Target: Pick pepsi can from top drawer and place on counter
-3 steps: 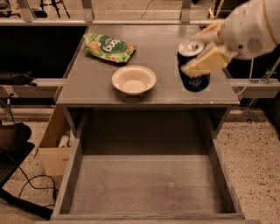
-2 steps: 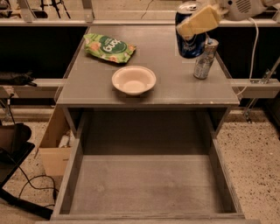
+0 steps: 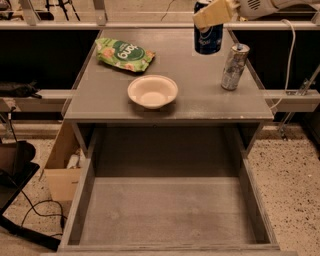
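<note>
A: Status on gripper and pepsi can?

B: Gripper at top edge of view, over far right part of counter. Beige finger clamped across upper part of pepsi can, so gripping it. Can upright, out of top drawer, over counter's back right area. Base well above surface, not touching.

A: Room around it?

B: Tight on the right. Slim silver can upright near counter's right edge, just beside pepsi can and nearer the front, not touching it. Counter's back edge close behind, metal rail beyond that. Open grey surface to the left, between pepsi can and green snack bag. Bag lying flat at back left. White bowl at centre, near front edge, apart from both cans.

A: Drawer?

B: Standing open below counter's front edge, low side walls, worn flat floor. Cardboard box just outside left wall, black cables further left. Speckled floor open on right. White cable looping down past counter's right edge.

A: Any readable text?

B: Round red-white-blue logo on dark blue pepsi can, lettering not legible. White lettering on bag, upside down from here, unreadable. Mottled print on silver can, no words made out.
</note>
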### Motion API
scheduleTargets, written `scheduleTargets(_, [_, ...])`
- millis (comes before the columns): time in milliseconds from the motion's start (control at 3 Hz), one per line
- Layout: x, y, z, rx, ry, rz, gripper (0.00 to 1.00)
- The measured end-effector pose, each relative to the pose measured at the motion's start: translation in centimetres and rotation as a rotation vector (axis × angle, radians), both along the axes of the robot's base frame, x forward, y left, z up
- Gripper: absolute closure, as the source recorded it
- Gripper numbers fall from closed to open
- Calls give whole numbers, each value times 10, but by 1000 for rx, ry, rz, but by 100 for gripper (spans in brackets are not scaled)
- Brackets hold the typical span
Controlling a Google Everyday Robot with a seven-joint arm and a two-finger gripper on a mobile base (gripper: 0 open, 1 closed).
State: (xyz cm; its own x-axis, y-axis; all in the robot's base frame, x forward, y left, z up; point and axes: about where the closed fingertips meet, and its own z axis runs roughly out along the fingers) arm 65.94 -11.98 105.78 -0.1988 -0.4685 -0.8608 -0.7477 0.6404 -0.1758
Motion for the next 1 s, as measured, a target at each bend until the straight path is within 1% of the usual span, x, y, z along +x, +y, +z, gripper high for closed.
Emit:
scheduleTargets(333, [11, 6, -2, 21, 6, 7, 100])
scheduleTargets(667, [60, 27, -7, 86, 34, 0, 100])
scheduleTargets(1000, [129, 46, -14, 156, 21, -113, 100])
